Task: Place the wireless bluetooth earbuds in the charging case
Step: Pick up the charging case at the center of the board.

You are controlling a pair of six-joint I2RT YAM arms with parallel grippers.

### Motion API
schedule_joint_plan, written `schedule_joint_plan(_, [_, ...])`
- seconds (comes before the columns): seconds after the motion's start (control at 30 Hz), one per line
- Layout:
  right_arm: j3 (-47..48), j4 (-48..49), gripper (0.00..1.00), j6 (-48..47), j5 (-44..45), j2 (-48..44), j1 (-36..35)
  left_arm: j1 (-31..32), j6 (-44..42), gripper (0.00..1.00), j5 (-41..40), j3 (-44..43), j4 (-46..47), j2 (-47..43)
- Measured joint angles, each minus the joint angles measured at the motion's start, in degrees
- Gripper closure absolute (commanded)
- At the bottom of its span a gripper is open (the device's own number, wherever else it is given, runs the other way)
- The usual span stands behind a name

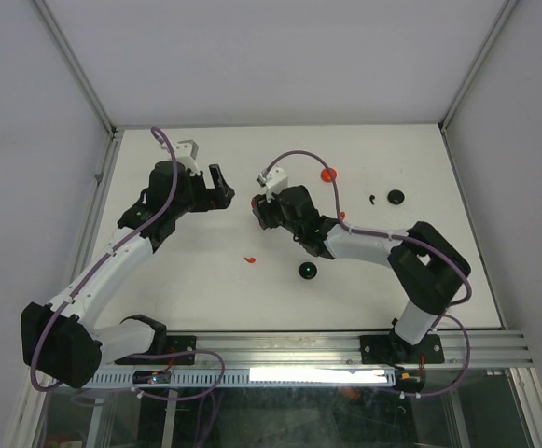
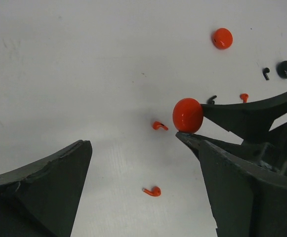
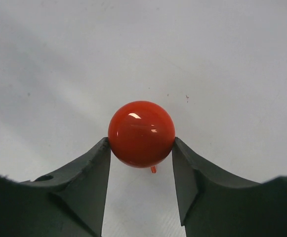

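My right gripper (image 3: pixel 141 143) has its jaws closed on a red disc (image 3: pixel 141 133), one finger on each side at its widest part. In the right wrist view a sliver of red shows just under the disc, too little for me to say what it is. The disc clears the table (image 1: pixel 438 159).

My left gripper (image 2: pixel 143 143) has its jaws wide apart and holds nothing. It points at the right gripper from close by, so its wrist camera shows the held disc side-on between the right fingers.

The earbuds I can see all lie loose on the table. In the left wrist view one red earbud (image 2: pixel 153 191) sits between the left fingers, and a second red earbud (image 2: pixel 159 125) lies beyond it, just left of the held disc. A third red earbud (image 2: pixel 244 97) and a black earbud (image 2: pixel 211 99) sit just past the right gripper's upper finger. Further out, another black earbud (image 2: pixel 266 73) lies just beside a black disc (image 2: pixel 285 69), apart from it. A second red disc (image 2: pixel 222 38) lies near them.

From above, a second black disc (image 1: pixel 306 271) sits near the right forearm, on the side toward the arm bases.
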State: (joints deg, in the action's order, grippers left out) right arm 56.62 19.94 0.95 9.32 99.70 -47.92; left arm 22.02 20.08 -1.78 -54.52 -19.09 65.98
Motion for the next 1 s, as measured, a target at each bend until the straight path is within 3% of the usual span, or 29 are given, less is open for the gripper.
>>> schedule_joint_plan(0.27, [-8.00, 6.91, 0.60, -1.99, -2.12, -11.61, -2.36, 0.00, 5.73, 0.20, 10.19, -0.09, 1.36, 1.22])
schedule_joint_plan(0.67, [-12.55, 10.73, 0.60, -3.87, -4.26, -19.41, -4.83, 0.00, 11.50, 0.39, 25.70, 1.07, 7.85, 2.49])
schedule_joint_plan(1.0, [-14.03, 12.46, 0.60, -3.89, -5.16, -20.61, -4.96, 0.00, 14.08, 0.68, 33.99, 1.33, 12.24, 6.21])
